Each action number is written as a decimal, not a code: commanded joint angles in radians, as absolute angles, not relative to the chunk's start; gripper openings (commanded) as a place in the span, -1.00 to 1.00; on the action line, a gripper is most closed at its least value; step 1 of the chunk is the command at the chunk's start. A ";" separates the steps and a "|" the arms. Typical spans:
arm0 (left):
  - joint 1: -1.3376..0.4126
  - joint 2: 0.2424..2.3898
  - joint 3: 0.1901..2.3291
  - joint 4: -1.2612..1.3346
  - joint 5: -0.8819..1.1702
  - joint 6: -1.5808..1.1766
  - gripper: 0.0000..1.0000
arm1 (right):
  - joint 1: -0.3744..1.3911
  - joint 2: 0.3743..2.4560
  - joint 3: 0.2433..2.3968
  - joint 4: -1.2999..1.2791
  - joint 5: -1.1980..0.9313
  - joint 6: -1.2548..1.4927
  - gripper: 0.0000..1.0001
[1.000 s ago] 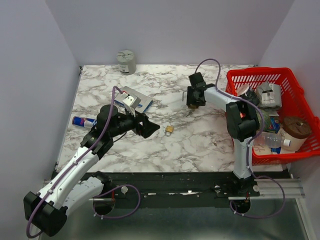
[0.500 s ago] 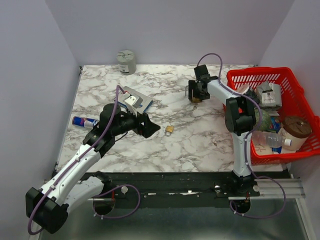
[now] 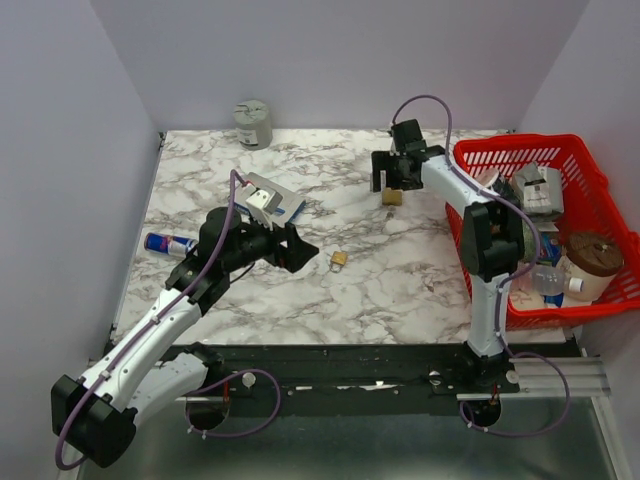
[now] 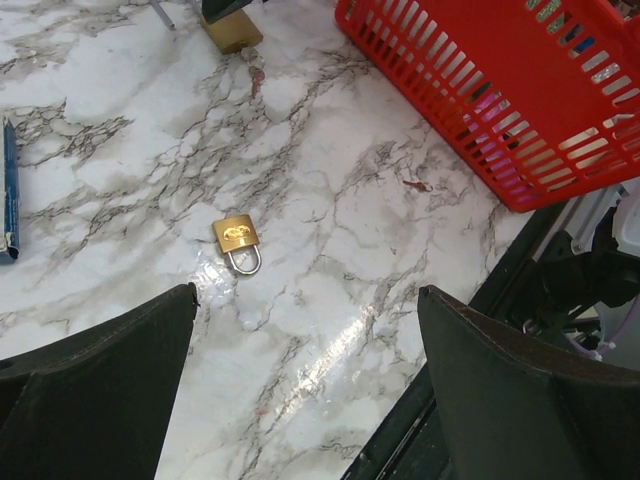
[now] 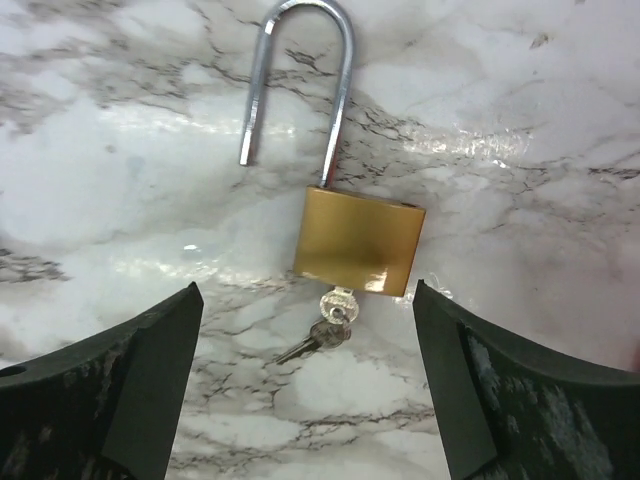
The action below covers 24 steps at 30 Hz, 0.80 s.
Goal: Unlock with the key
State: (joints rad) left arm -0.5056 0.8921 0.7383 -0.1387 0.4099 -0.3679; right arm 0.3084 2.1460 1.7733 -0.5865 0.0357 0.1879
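Both your claws are released, and the keyed lock lies opened at the far side of the table.

Your marble table (image 3: 400,280) carries the red basket (image 3: 520,142) at its right edge. Your left gripper (image 3: 303,250) hangs high over the middle-left with its fingers spread wide and holds nothing. Your right gripper (image 3: 392,180) is reached out to the far side, just beside the basket, its fingers wide apart on either side of the long-shackled padlock (image 5: 360,240) and touching none of it. That lock lies flat on the marble, with one shackle leg out of the brass body. The small padlock (image 4: 237,236) lies just ahead of your left fingers, shackle closed. The key (image 5: 335,310) sits in the big lock's keyhole.
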 commanded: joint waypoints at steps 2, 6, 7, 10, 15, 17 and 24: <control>-0.502 0.861 0.732 -0.138 0.339 -0.391 0.98 | 0.373 1.970 1.712 -0.600 0.017 0.166 0.88; -0.502 0.847 0.730 -0.147 0.325 -0.376 0.97 | 0.428 1.826 1.517 -0.534 -0.047 0.195 0.83; -0.502 0.842 0.730 -0.150 0.328 -0.371 0.97 | 0.431 1.772 1.470 -0.506 -0.075 0.205 0.80; -0.502 0.824 0.727 -0.152 0.339 -0.353 0.97 | 0.433 1.637 1.252 -0.477 -0.104 0.262 0.61; -0.502 0.811 0.712 -0.126 0.399 -0.359 0.97 | 0.433 1.412 0.985 -0.532 -0.005 0.360 0.44; -0.502 0.815 0.718 -0.129 0.411 -0.362 0.97 | 0.433 1.321 0.899 -0.604 0.050 0.414 0.35; -0.500 0.802 0.715 -0.126 0.439 -0.373 0.97 | 0.440 1.200 0.793 -0.762 0.221 0.475 0.18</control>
State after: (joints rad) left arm -0.5056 0.8223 0.7269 -0.1371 0.3954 -0.3668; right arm 0.4374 1.2232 0.8162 -0.6601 0.0845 0.4133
